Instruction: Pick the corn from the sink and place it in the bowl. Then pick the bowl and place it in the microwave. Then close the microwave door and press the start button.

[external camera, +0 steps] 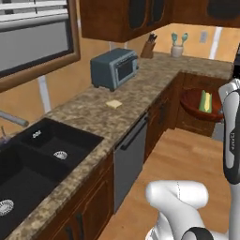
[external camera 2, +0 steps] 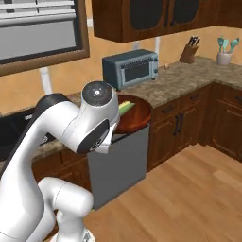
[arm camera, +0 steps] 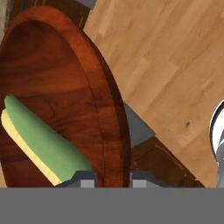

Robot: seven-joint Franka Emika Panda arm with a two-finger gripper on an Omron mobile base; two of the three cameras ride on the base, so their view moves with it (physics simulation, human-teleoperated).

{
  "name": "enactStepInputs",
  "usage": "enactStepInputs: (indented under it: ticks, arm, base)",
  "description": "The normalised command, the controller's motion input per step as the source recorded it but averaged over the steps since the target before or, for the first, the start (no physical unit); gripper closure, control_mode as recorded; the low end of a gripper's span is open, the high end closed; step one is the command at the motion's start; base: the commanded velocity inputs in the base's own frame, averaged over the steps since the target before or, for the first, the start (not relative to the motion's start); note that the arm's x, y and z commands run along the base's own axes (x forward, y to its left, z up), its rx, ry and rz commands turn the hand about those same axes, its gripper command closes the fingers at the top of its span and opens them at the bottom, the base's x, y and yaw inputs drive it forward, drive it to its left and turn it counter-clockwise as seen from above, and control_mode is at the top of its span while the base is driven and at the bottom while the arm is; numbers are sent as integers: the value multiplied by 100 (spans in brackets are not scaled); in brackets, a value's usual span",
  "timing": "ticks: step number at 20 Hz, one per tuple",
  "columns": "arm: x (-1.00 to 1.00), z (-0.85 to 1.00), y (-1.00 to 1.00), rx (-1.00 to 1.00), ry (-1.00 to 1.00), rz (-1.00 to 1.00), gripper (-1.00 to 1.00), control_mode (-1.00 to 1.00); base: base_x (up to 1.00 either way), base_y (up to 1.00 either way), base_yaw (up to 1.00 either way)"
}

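Hand view: claw (arm camera: 113,178) is closed down on the rim of the bowl (arm camera: 57,87), one dark fingertip inside the wall and one outside, so the rim is pinched between them. The corn (arm camera: 43,144) lies inside the bowl against its lower wall, green husk side up, with the yellow kernel edge along its outer side. Left base view: bowl (external camera: 199,110) is held up off the tabletop (external camera: 93,110), out over the wood floor (external camera: 173,159) beside the corner cabinets, with the corn (external camera: 205,101) resting in it. Judgement: the corn-in-bowl step is done and the bowl is in transit toward the microwave; an edge grip on a wide shallow dish leaves it prone to tipping, so it wants level carrying. Bowl is glossy reddish-brown with visible wood-like grain, round, with a thick rolled rim. Tabletop is speckled granite; sink (external camera: 28,173) is matte black, double basin, with round silver drains. A blue-grey toaster oven (external camera 2: 130,68) sits on the tabletop.
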Motion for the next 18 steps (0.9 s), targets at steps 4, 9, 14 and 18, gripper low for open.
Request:
enactStepInputs:
  ticks: [4, 9, 14, 18]
  arm:
    - [0, 0, 0, 0, 0, 0, 100, 100]
    - [0, 0, 0, 0, 0, 0, 100, 100]
    - [0, 0, 0, 0, 0, 0, 100, 100]
    - [0, 0, 0, 0, 0, 0, 100, 100]
  base:
    - [0, -1, -67]
    - [31, -37, -59]
    - [66, -75, -43]
    - [94, -68, -30]
